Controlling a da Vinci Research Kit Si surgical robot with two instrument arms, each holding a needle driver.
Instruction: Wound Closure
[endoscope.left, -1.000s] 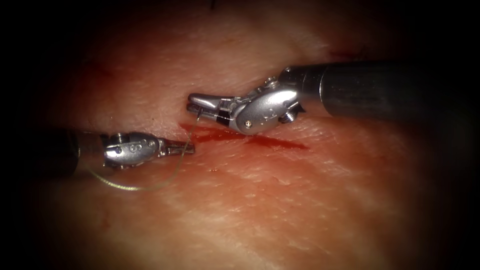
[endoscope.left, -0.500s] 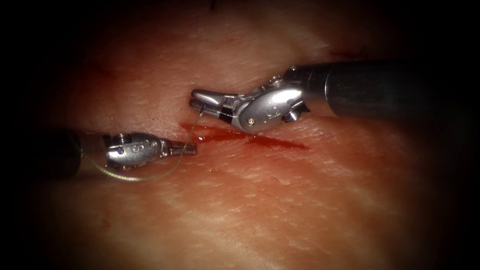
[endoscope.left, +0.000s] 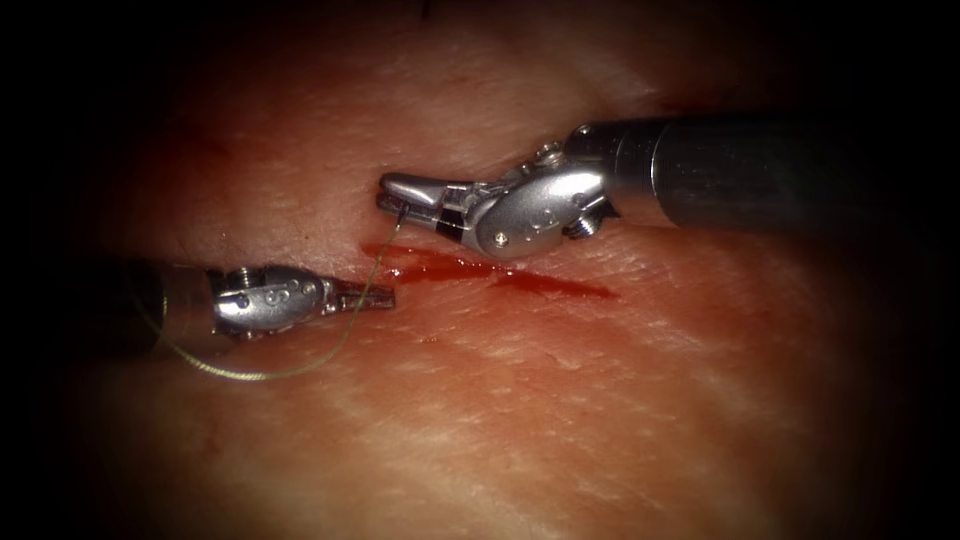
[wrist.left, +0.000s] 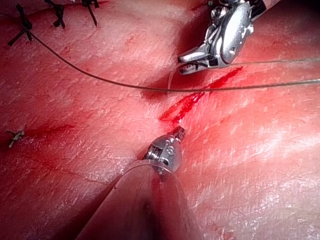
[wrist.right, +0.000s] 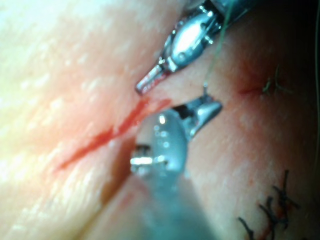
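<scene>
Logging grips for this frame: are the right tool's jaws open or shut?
Shut. In the endoscope view the right tool has its jaws pressed together, and the thread runs down from the tip across the cut.

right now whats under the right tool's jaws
The right tool has the thread at its jaw tips, above bare tissue beside the cut; what it grips is unclear. The skin directly beneath its jaws is bare. The left tool holds nothing visible.

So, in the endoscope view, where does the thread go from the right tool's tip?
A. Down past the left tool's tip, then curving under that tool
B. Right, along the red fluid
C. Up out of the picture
A: the thread drops from the right tool, passes the left tool at its tip and loops beneath it. What the right tool grips is unclear; the left holds nothing visible.
</scene>
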